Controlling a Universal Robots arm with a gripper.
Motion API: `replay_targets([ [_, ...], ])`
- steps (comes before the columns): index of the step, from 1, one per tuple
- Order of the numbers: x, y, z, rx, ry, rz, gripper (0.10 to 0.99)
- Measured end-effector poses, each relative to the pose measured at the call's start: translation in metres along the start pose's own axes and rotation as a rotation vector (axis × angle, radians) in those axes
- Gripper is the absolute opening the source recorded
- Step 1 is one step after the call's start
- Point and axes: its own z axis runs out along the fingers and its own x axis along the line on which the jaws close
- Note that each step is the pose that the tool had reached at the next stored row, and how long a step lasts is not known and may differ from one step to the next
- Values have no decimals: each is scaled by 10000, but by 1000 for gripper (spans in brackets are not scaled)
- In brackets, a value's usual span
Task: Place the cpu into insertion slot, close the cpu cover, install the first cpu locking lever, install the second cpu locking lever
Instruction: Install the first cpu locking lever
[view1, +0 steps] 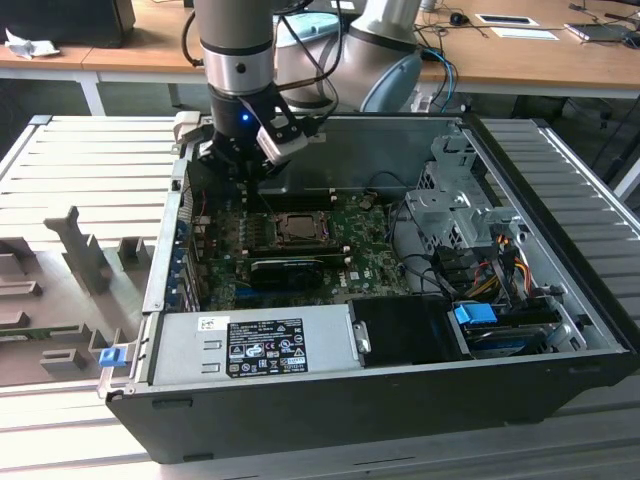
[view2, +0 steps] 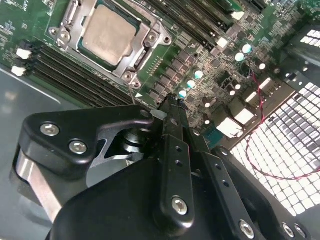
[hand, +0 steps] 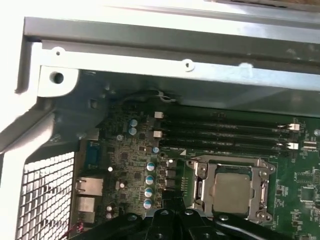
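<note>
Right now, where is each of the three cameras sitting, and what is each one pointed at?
Exterior view: off the arm, looking down into the open computer case; the arm and end effector show above the green board.
First wrist view: rides near the wrist, facing the board and case wall; the end effector shows.
Second wrist view: also near the wrist, facing the board; the end effector shows.
Both wrist views share the cpu and the end effector.

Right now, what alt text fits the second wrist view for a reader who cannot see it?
The cpu lies flat on the green board, ringed by the silvery cpu cover. The black gripper hangs over the board near it, not touching the chip.
</note>
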Motion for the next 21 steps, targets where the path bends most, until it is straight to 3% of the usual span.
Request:
replay_targets([
  [4,60,20,7,1,1,1,106],
  [21,100,248,59,1,2,1,106],
])
